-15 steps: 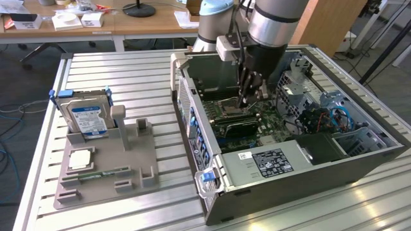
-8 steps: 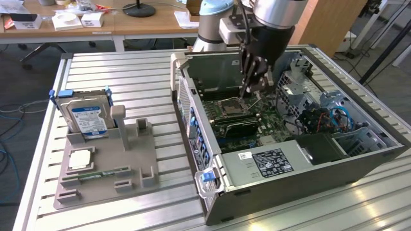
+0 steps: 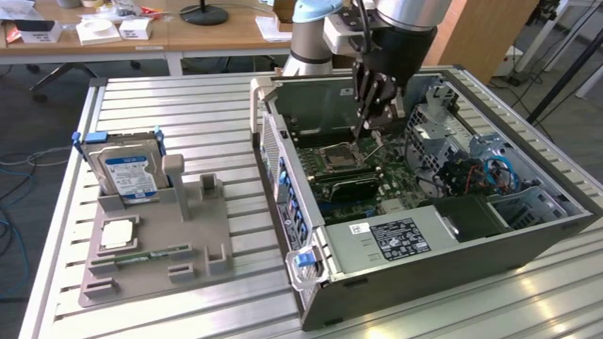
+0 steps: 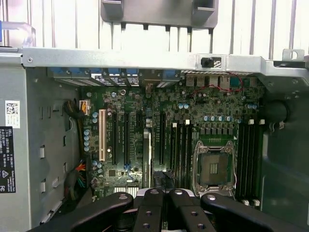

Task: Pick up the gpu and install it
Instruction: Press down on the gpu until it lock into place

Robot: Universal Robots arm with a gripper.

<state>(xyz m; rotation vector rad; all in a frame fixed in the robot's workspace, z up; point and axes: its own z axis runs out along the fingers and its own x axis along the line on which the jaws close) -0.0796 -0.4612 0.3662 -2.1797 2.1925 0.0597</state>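
You're in what looks like a robotics lab or workshop: an open computer case sits on a slatted metal bench, with wooden desks (cluttered with small boxes) behind and loose cables on the floor.

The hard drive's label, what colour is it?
Blue and white on the hard drive, clearest in the exterior view.

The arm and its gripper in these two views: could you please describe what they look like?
The arm has silver-grey tube segments with a pale blue joint cap and a black wrist section, and dark cables run beside it. The gripper is black with slim linked bars. In the wrist view its glossy black fingers show round silver rivets.
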